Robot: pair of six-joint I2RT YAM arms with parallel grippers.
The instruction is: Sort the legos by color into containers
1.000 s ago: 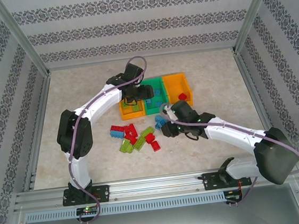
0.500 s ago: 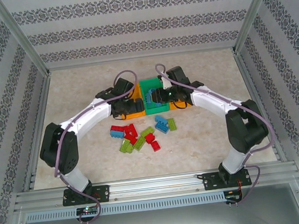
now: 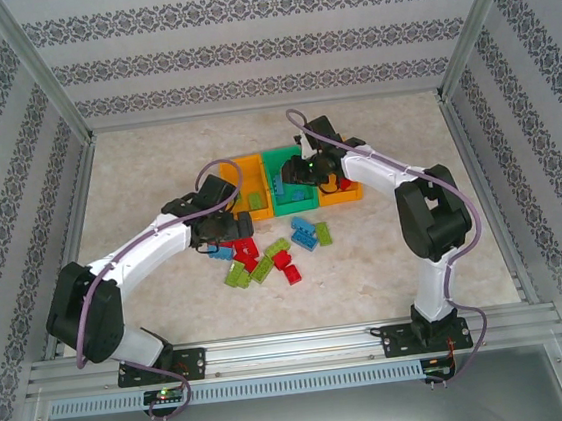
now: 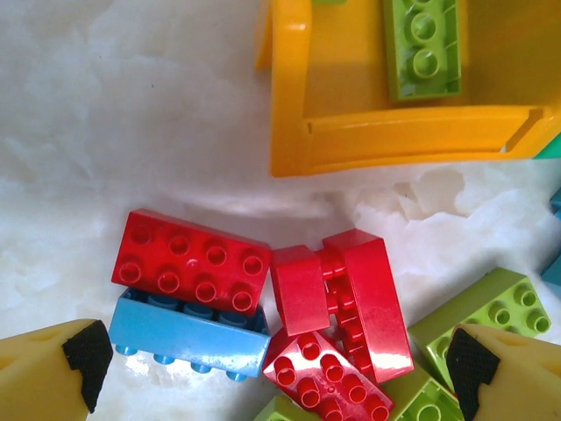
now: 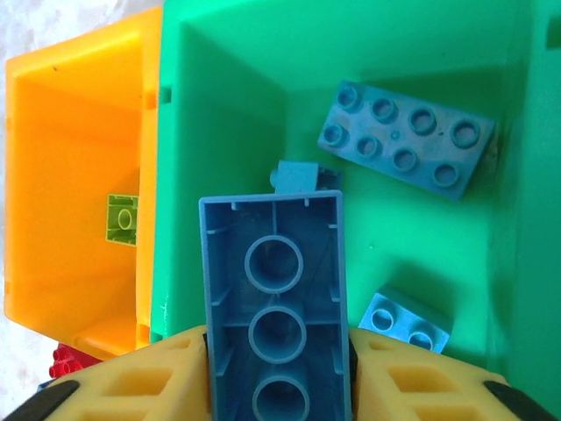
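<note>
The containers stand in a row: a left orange bin (image 3: pixel 253 201), a green bin (image 3: pixel 294 191) and a right orange bin (image 3: pixel 341 192). My right gripper (image 5: pixel 276 351) hangs over the green bin (image 5: pixel 228 96), shut on a light blue lego (image 5: pixel 276 289) held underside up. Three more blue legos (image 5: pixel 405 145) lie in that bin. My left gripper (image 4: pixel 276 377) is open, low over the loose pile (image 3: pixel 266 257). Between its fingers lie red legos (image 4: pixel 191 272) and a blue lego (image 4: pixel 188 338). A lime lego (image 4: pixel 421 48) rests in the left orange bin (image 4: pixel 289 114).
More lime, red and blue legos are scattered on the table just in front of the bins, with a blue and a green one (image 3: pixel 312 233) to the right of the pile. Metal frame posts and patterned walls enclose the table.
My left gripper opened wide and drew back from the left orange bin to the pile. My right arm carried the blue lego from the pile up over the green bin.
</note>
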